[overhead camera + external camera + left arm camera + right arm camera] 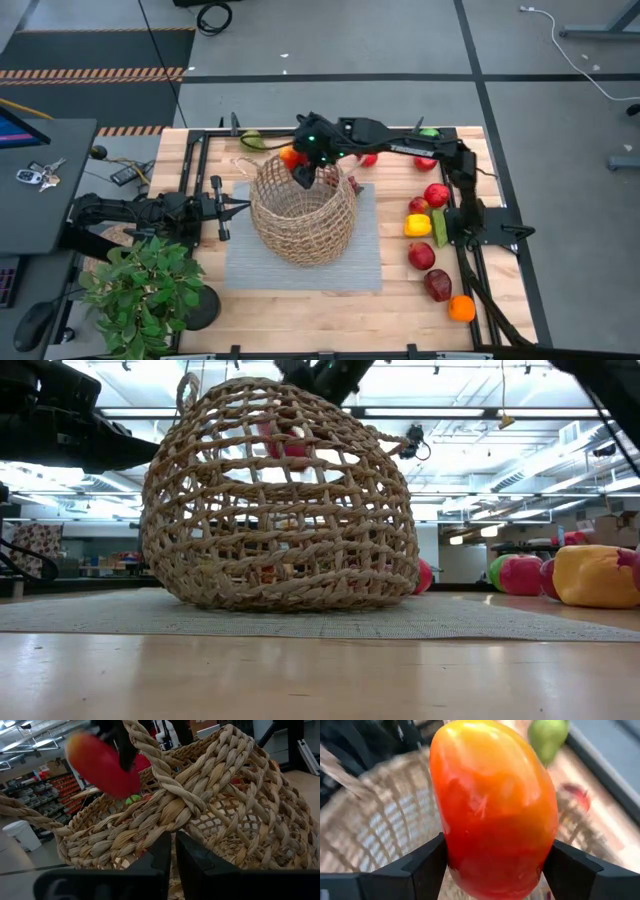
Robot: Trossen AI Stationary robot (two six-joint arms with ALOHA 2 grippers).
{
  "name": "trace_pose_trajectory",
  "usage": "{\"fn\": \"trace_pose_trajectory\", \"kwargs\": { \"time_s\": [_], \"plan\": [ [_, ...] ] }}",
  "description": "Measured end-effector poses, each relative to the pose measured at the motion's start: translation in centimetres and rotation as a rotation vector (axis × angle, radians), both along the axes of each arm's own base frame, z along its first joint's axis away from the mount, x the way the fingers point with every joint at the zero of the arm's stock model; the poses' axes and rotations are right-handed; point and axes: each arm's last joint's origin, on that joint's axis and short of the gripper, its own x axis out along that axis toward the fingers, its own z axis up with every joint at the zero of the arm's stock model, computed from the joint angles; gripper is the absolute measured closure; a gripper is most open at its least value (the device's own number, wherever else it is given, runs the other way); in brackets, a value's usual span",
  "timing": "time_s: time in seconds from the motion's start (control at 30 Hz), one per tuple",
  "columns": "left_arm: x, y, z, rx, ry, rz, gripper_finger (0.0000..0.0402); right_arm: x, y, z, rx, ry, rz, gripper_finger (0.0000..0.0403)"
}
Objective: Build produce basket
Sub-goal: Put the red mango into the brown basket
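Observation:
The tan wicker basket (303,213) stands on a grey mat (365,262) at the table's middle. My right gripper (300,165) reaches in from the right, above the basket's far rim, shut on a red-orange toy fruit (495,810). The fruit also shows through the weave in the low view (285,445) and in the left wrist view (102,762). My left gripper (240,207) is at the basket's left side, shut just outside the wicker (172,851). More produce lies along the table's right side, such as a red apple (436,194) and a yellow pepper (417,225). My left gripper is shut on nothing by the basket's left side, below the rim (172,827), coming level from the table's left. The basket's bottom rests on the mat. My right gripper pinches the red-orange fruit by its two sides (451,855), near its lower half. The fruit is lifted clear, above the basket's opening.
A green pear (252,140) lies at the far edge, left of the basket. Red pieces (421,256), a dark red one (438,285) and an orange (461,308) lie front right. A potted green plant (145,290) stands at the front left corner.

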Motion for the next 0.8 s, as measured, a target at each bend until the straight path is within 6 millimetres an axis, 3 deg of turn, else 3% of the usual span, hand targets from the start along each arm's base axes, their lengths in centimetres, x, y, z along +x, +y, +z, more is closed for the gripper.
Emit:
{"fn": "trace_pose_trajectory", "kwargs": {
  "time_s": [0.3, 0.53, 0.8],
  "plan": [
    [0.0, 0.0, 0.0, 0.000, 0.000, 0.001, 0.0373, 2.9, -0.6, -2.3, 0.030, 0.152, 0.058, 0.0109],
    [0.0, 0.0, 0.0, 0.000, -0.001, 0.000, 0.0366, 3.4, -0.7, -3.2, 0.077, 0.136, 0.126, 0.0109],
    [0.0, 0.0, 0.0, 0.000, -0.001, 0.001, 0.0374, 4.7, -0.8, -5.8, 0.023, 0.173, 0.218, 0.0107]
  ]
}}
